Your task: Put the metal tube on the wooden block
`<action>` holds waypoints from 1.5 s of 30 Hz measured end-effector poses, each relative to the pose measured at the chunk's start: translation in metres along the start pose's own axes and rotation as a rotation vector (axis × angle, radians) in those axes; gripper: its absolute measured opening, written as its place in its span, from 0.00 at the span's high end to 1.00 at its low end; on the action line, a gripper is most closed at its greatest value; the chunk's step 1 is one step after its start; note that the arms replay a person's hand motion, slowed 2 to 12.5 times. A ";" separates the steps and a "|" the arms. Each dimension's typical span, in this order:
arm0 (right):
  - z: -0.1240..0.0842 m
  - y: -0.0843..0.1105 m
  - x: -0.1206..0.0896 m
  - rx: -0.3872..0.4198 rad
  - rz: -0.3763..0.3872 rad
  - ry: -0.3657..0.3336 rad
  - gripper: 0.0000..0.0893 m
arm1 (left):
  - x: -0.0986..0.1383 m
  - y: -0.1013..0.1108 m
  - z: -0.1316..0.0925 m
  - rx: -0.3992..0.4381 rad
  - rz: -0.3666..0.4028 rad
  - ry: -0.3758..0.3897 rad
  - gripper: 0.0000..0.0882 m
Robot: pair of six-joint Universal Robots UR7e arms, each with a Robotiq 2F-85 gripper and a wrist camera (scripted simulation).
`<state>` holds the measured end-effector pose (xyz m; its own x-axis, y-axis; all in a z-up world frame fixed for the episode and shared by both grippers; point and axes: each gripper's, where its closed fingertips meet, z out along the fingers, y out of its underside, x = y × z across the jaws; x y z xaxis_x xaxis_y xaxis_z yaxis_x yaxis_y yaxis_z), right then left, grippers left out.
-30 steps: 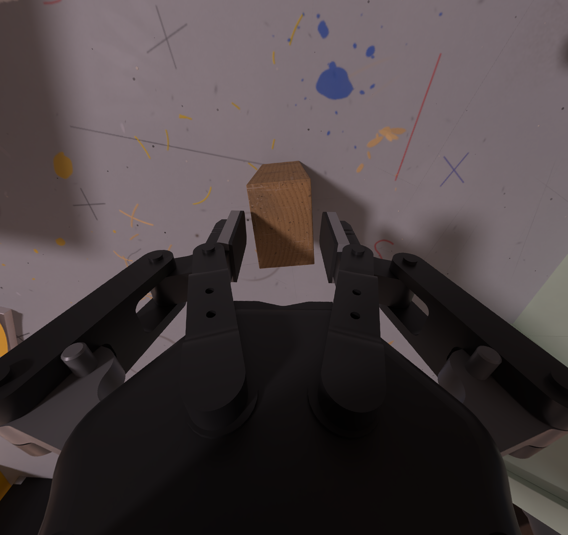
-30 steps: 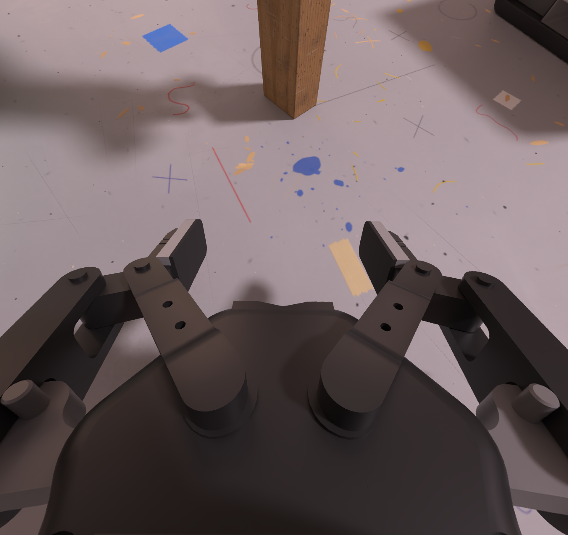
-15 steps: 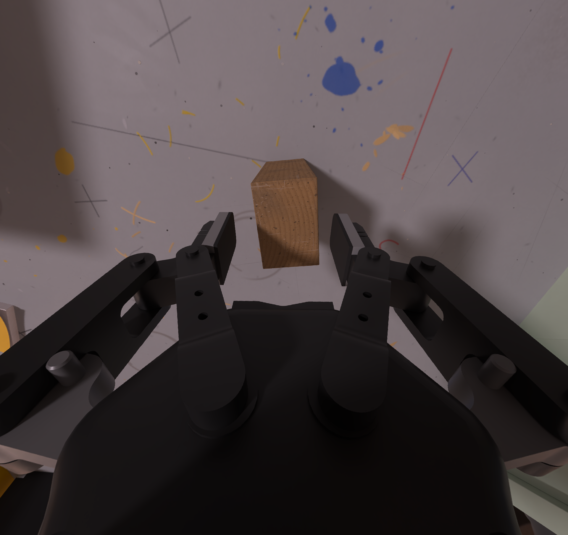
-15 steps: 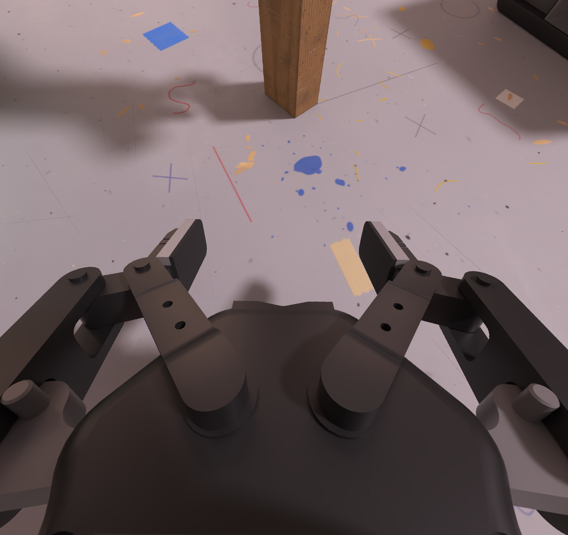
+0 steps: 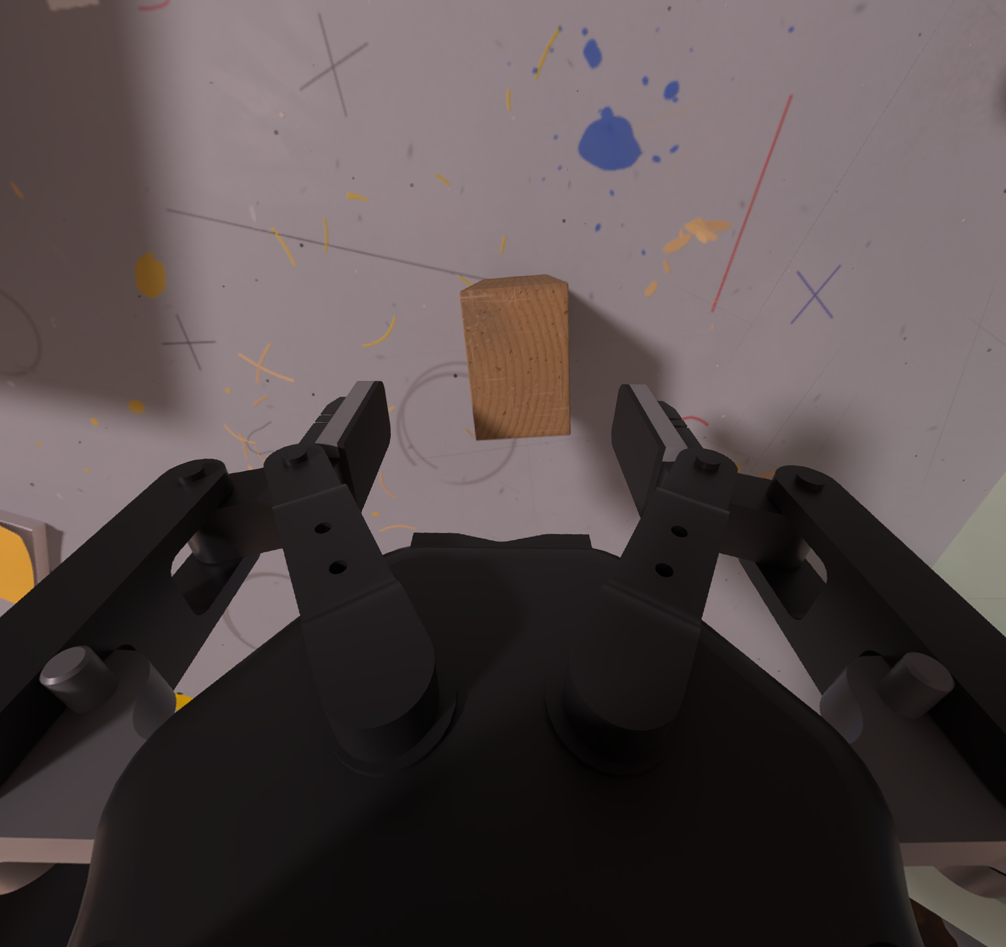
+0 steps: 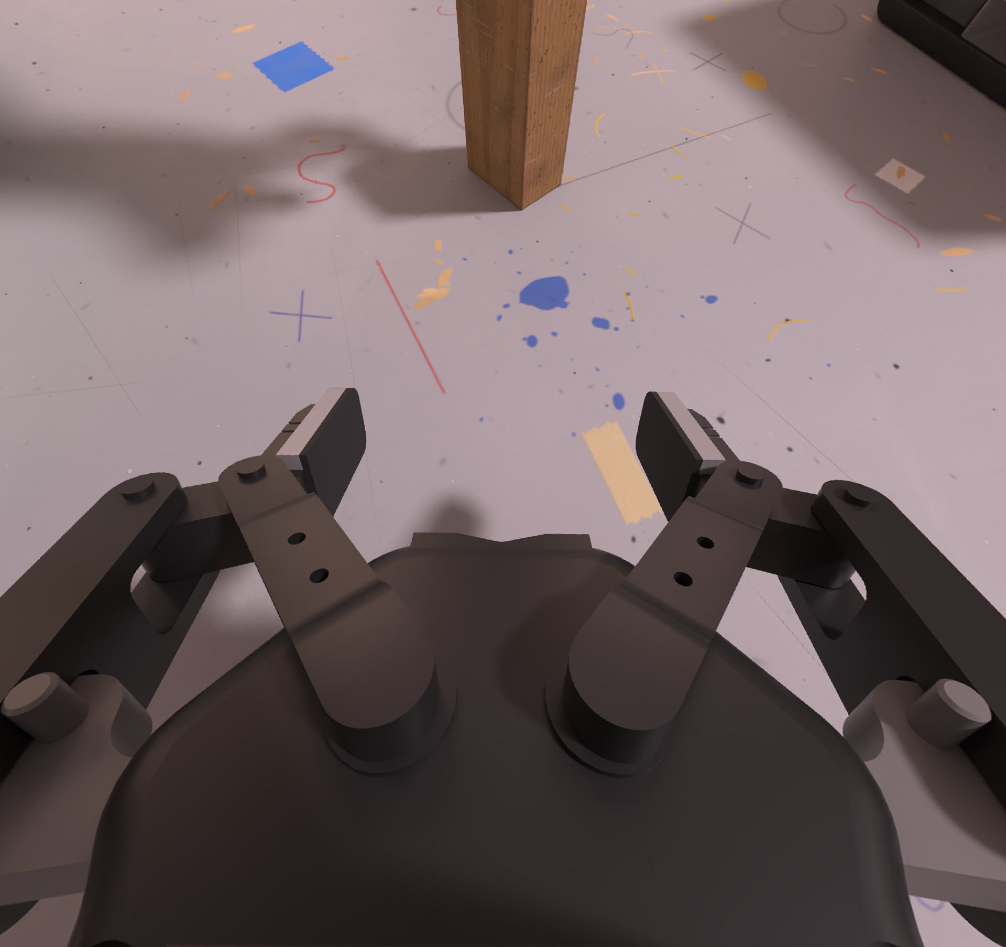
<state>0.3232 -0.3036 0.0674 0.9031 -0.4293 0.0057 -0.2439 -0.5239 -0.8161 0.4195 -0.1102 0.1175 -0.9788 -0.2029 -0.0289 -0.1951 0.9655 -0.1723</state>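
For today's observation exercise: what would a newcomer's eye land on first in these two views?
First, the tall wooden block standing upright on the paint-flecked table, straight ahead of the open right end effector. Next, the blue paint blotch between them. From above, the open left end effector hangs over the block's top.

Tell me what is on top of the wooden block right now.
Nothing. In the left wrist view the wooden block's top face is bare, with the open left claw above it. In the right wrist view its top is cut off; the table behind it is mostly in view.
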 end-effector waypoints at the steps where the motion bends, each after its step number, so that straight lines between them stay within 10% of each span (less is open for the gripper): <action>1: 0.000 0.000 0.000 0.000 0.000 0.000 0.04 | -0.001 0.001 -0.002 0.009 -0.002 -0.005 0.18; 21: -0.005 0.004 0.002 0.011 0.009 0.002 0.04 | -0.038 0.094 -0.040 0.132 -0.184 -0.122 0.03; 45: -0.003 0.007 0.001 -0.004 0.007 0.000 0.04 | -0.086 0.209 0.001 0.060 -0.260 -0.215 0.03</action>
<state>0.3210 -0.3096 0.0638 0.9013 -0.4331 0.0001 -0.2515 -0.5235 -0.8141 0.4630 0.1088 0.0826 -0.8597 -0.4773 -0.1819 -0.4265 0.8667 -0.2586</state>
